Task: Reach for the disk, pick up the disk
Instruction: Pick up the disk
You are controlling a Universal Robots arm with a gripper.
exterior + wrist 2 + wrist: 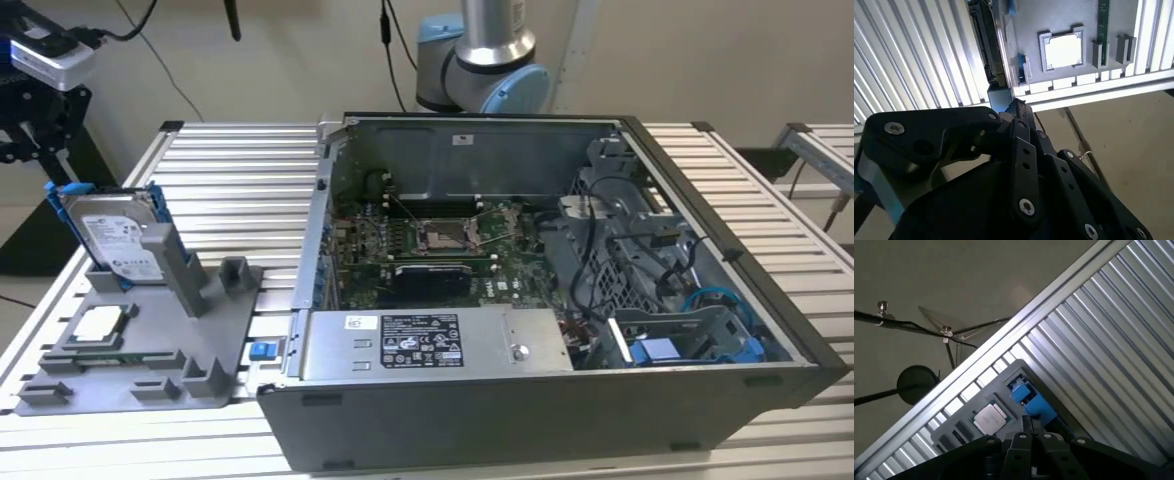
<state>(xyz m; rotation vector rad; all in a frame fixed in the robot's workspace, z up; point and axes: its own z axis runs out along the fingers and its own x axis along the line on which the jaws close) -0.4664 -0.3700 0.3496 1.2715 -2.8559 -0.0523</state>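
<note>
Still at the reaching step, the black hand, seemingly pressed together, hovers near the upright silver, blue-framed rectangular disk; gripping likely calls for spreading across its edge.

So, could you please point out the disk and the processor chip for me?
disk [111,236], exterior view, on its white label.
processor chip [102,323], exterior view, on its silver top.

A ribbed aluminium table stands before a plain beige wall, with a second such table at the exterior view's right. The floor is pale beige, and a black stand rests on it.
</note>
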